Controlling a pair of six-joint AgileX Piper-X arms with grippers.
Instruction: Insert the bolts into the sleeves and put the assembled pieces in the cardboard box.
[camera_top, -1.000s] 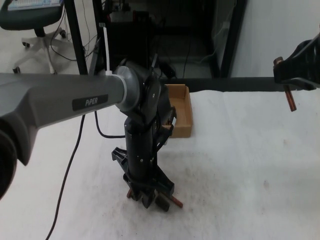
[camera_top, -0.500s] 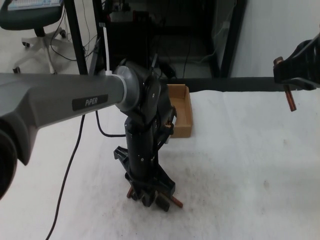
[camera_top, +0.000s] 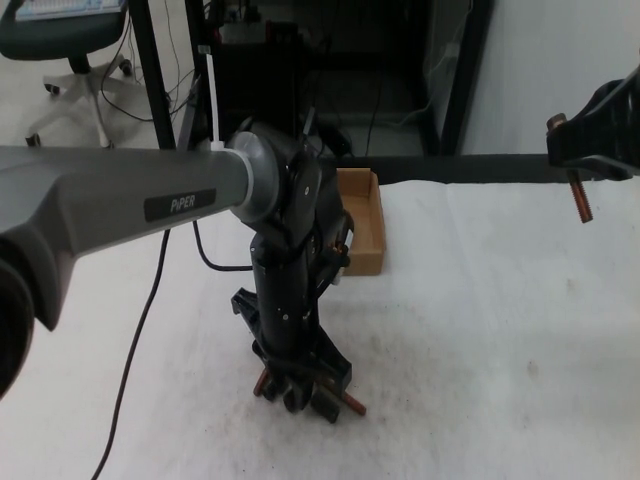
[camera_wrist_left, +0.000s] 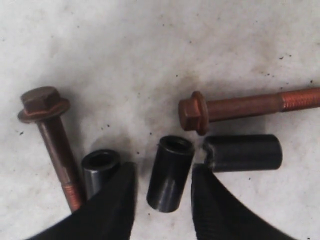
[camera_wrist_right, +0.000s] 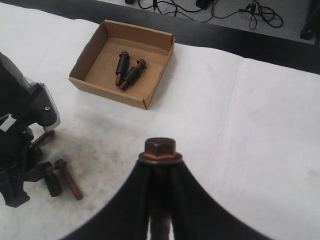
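Left pincer (camera_wrist_left: 163, 190) gapes around a black sleeve (camera_wrist_left: 169, 172) lying on the bench (camera_wrist_right: 240, 125) well in front of the cardboard box (camera_wrist_right: 107, 90). Right pincer (camera_wrist_right: 160, 175), well apart from that box, is clamped on a bolt (camera_wrist_right: 160, 150).

The left gripper (camera_wrist_left: 163, 197) stands low over the near middle of the bench (camera_top: 480, 330), its fingers either side of the middle sleeve (camera_wrist_left: 169, 172). The second sleeve (camera_wrist_left: 100, 165) and first loose bolt (camera_wrist_left: 50, 140) lie just outside one finger, the third sleeve (camera_wrist_left: 243, 152) and second loose bolt (camera_wrist_left: 250, 105) just outside the other. The cardboard box (camera_wrist_right: 107, 91) sits farther back on the bench, behind that gripper, with two assembled pieces (camera_wrist_right: 128, 71) side by side in it; the right gripper (camera_top: 578, 165) hangs above the far right, the held bolt (camera_top: 581, 205) between its fingers, head up.
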